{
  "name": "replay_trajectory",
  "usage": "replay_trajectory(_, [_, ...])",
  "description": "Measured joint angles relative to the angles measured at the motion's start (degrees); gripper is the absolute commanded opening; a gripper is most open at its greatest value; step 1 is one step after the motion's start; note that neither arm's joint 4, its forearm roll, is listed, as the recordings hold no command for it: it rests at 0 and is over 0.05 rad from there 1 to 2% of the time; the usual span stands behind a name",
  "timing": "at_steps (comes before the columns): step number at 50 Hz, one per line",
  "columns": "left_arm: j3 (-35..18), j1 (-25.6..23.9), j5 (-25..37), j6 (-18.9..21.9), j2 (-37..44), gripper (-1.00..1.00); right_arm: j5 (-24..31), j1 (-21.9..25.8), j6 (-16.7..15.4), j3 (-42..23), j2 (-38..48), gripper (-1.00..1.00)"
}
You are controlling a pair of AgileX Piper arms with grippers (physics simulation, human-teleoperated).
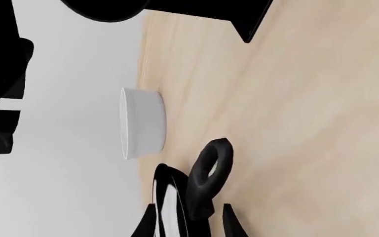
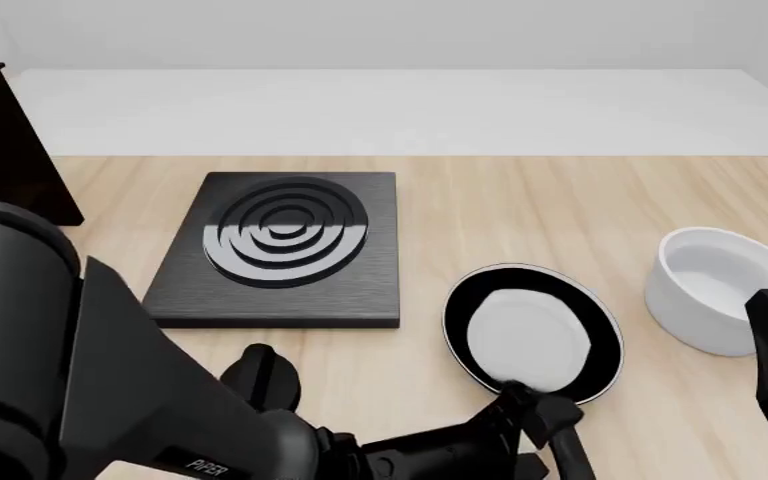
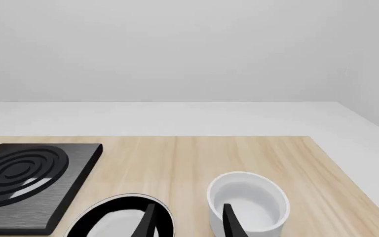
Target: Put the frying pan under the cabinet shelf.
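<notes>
Frying pan judged stiff, handle-heavy; handle best gripped mid-length. Left pincer straddling it, closure not discernible; right pincer released.

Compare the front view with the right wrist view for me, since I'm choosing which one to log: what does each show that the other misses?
Only the front view shows the cabinet shelf at the table's far left, the frying pan's handle, and the left gripper at that handle. Only the right wrist view shows the right gripper's fingertips apart with nothing between them. Both show the pan, the white bowl and the stove plate on the wooden table.
</notes>
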Motion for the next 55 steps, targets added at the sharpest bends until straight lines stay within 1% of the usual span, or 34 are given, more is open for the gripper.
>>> replay_trajectory(24, [-3.9, 0.3, 4.0, -3.4, 1.1, 1.0, 0.0, 0.0, 0.0, 0.0, 0.0, 1.0])
replay_trajectory(38, [-5.4, 0.3, 6.1, -3.4, 1.4, 1.0, 0.0, 0.0, 0.0, 0.0, 0.0, 1.0])
replay_trajectory(52, [-6.7, -0.1, 7.6, -1.5, 1.6, 1.0, 0.0, 0.0, 0.0, 0.0, 0.0, 1.0])
replay_trajectory(53, [-6.7, -0.1, 7.6, -1.3, 1.7, -1.0, 0.0, 0.0, 0.0, 0.0, 0.0, 1.0])
replay_trajectory(55, [-6.8, -0.3, 7.0, -0.9, 1.8, -1.0, 0.0, 0.0, 0.0, 0.0, 0.0, 1.0])
